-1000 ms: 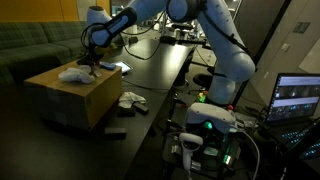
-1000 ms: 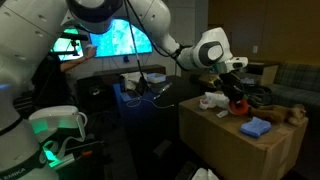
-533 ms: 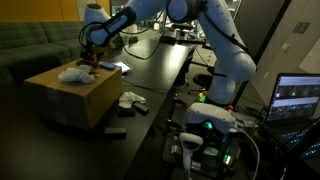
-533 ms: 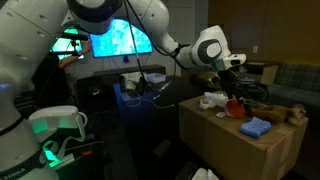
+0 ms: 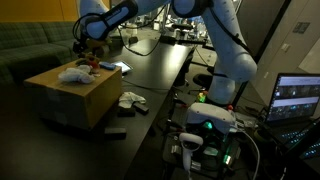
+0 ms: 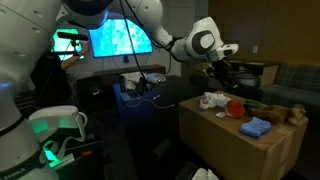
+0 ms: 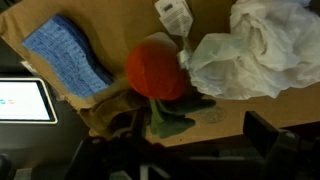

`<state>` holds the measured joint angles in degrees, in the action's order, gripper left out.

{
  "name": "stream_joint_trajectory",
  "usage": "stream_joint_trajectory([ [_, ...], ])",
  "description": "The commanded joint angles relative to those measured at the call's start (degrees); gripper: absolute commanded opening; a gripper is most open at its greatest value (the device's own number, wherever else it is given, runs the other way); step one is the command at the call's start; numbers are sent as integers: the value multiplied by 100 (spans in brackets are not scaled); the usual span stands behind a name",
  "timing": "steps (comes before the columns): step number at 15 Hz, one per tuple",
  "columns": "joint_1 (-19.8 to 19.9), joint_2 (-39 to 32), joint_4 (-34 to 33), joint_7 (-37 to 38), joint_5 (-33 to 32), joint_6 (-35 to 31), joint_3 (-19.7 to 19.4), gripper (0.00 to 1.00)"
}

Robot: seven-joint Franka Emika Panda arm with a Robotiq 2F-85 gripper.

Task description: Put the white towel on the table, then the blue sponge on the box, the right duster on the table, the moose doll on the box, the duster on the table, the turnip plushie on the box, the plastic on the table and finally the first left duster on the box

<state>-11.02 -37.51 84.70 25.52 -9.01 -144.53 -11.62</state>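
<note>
Hovering over the box (image 5: 68,98) with the jaws wide and empty. In the wrist view the dark finger ends sit far apart along the bottom edge, nothing between them. Turnip (image 7: 155,70) lies straight below on the box top, red ball up-frame, green leaves toward the jaws. By the task order that step looks done, so plastic (image 7: 250,50) to the table (image 5: 160,70) is likely next.

Key relation: in the wrist view the plastic lies right of the turnip and touches it, on the opposite side from the sponge (image 7: 68,62). Jaws are centred on the turnip, not the plastic, so a sideways shift is needed before going down. Plastic is a crumpled heap with no clear long axis, so any grip angle should do. A low grab on the turnip side could snag the leaves.

Towel (image 5: 130,100) sits on the table just beside the box. Moose (image 6: 282,113) is on the box near the sponge.

Hard to tell:
- Plastic is cut off at the top right of the wrist view.
- Small white item (image 7: 175,15) above the turnip, unclear what it is.
- Brown patch (image 7: 105,118) left of the leaves may be the moose, can't confirm.
- Exterior views are too small to show the jaw gap.
</note>
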Motion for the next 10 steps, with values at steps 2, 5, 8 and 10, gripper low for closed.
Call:
stream_joint_trajectory([
  [2, -84, 402, 573, -146, -18, -216, 338, 100],
  [5, -94, 415, 766, -300, 23, -287, 579, 100],
  [8, -44, 290, 849, -514, 106, -302, 794, 100],
  [10, -9, 270, 942, -654, 139, -314, 875, 100],
])
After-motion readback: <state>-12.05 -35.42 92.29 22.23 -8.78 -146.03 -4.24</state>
